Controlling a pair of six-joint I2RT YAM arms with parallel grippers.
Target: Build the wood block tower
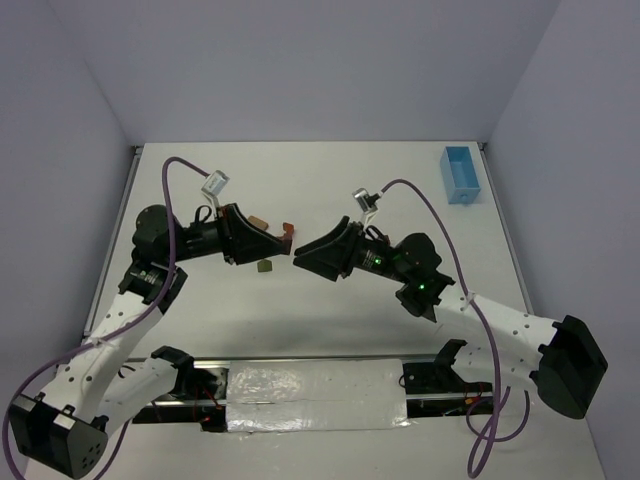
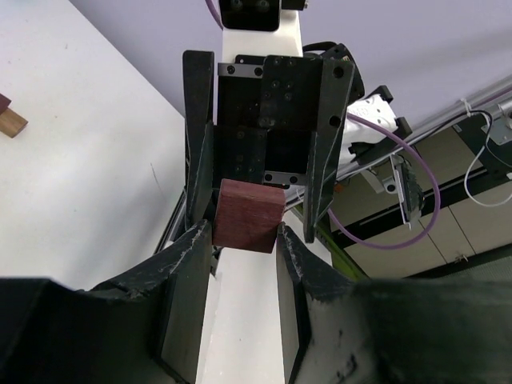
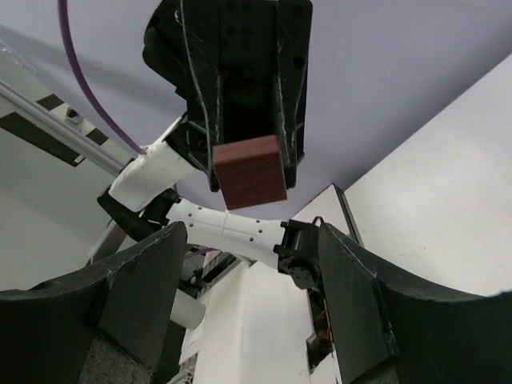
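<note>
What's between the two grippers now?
Only the reddish-brown wooden block, clamped in the left gripper, facing the open right gripper; the right wrist view shows it.

No legible text, label, brand, number or sign on anything in any view.

I read even, diffuse overhead light on the matte white table [image 1: 330, 190]; shadows are faint. Wrist views: near foreground soft, slight wide-angle bending at edges.
</note>
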